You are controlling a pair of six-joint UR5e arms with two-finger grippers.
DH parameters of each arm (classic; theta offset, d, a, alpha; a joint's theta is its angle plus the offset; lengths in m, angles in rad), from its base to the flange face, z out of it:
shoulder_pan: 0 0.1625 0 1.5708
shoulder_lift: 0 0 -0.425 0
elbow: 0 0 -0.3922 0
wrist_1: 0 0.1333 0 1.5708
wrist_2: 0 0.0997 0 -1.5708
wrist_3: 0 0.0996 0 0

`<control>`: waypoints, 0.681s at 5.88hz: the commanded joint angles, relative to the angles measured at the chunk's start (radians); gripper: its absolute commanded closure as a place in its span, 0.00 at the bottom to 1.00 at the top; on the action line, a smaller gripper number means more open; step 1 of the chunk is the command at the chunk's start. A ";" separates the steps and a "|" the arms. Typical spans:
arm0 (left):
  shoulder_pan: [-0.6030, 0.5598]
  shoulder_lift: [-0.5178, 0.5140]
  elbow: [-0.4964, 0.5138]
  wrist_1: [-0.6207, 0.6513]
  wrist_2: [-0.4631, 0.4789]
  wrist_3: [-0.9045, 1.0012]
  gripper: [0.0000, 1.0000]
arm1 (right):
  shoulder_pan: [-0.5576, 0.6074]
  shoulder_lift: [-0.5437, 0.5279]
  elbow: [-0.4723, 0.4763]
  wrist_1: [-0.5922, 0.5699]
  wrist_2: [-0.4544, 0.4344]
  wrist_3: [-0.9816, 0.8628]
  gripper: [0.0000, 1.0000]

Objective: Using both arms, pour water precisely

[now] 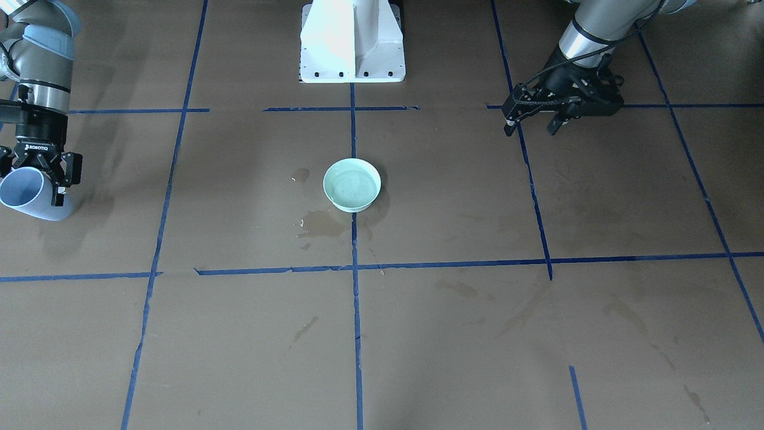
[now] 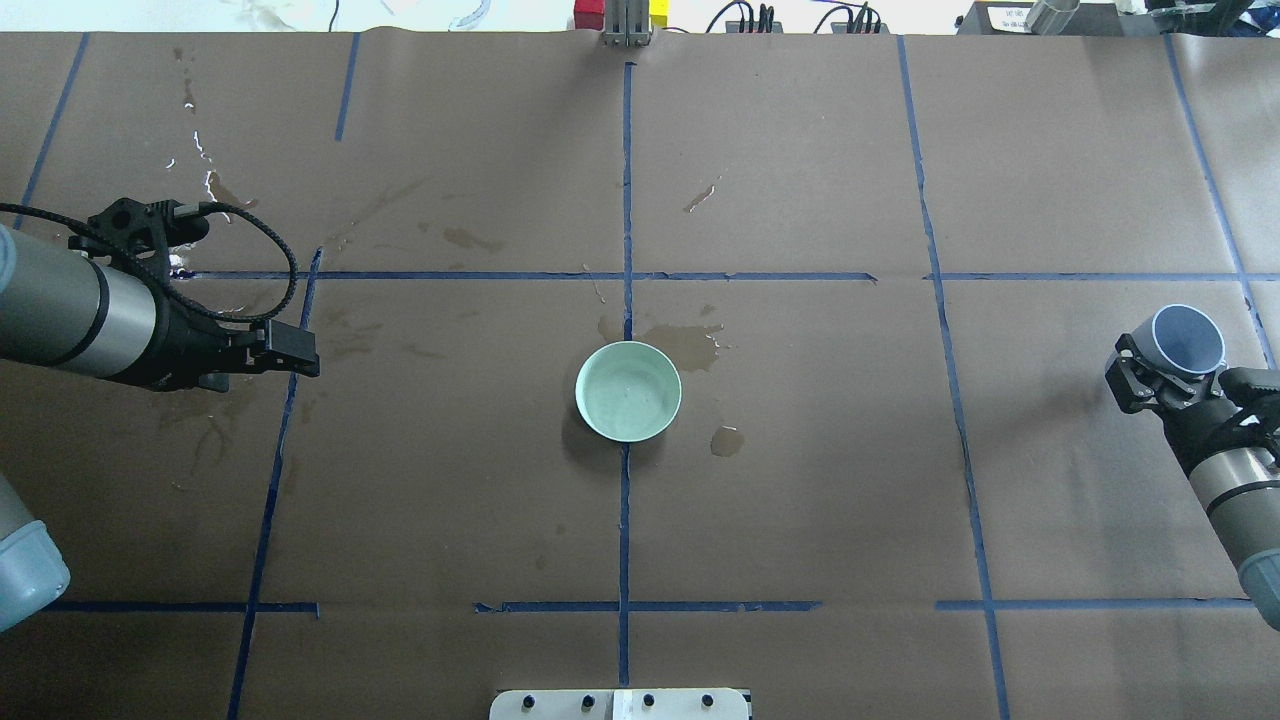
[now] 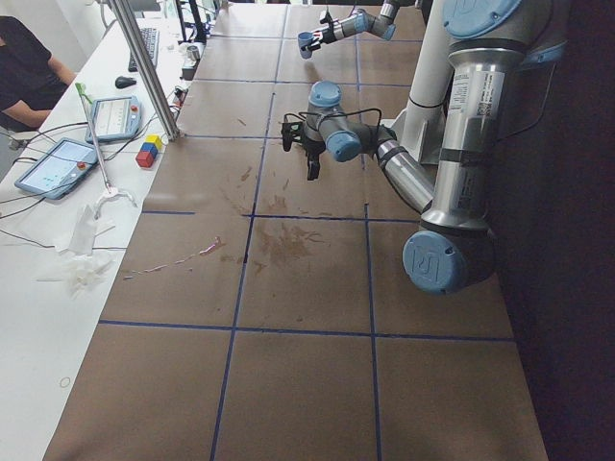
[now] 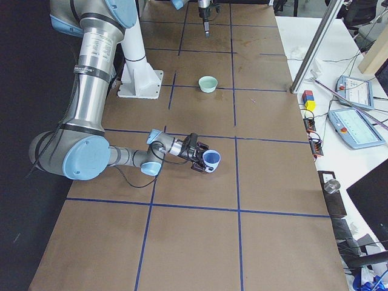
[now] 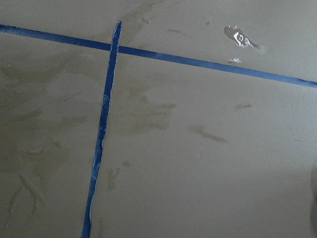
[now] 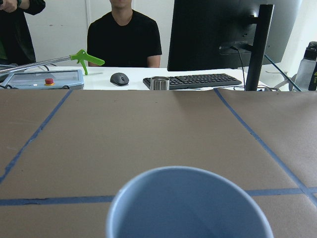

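1. Right fingers (image 2: 1133,368): clenching a pale blue cup (image 2: 1187,338), upright, at 3 o'clock on the surface (image 2: 800,500) in the overhead view.
2. Left fingers (image 2: 292,352): hanging released and empty at 9 o'clock.
3. Water (image 2: 630,395): shimmering faintly in the mint bowl (image 2: 581,396) at centre, with a puddle (image 2: 690,345) lying at the bowl's 1 o'clock.
4. Step, judged: letting go of the cup, away from the bowl. Keeping it upright and opening slowly is looking wise, since spills are already showing.

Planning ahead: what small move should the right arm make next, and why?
Probably open the right hand to release the pale blue cup where it is; it is upright and far from the mint-green round bowl, and water puddles lie beside the bowl.
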 commanded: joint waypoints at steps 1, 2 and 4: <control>0.000 0.001 -0.006 0.000 0.001 -0.001 0.00 | -0.002 0.003 -0.001 0.000 0.007 0.000 0.96; -0.002 0.003 -0.014 0.000 0.000 -0.001 0.00 | -0.003 0.003 -0.003 0.000 0.008 0.000 0.94; -0.002 0.003 -0.015 0.002 0.000 -0.001 0.00 | -0.005 0.003 -0.024 -0.001 0.008 0.000 0.94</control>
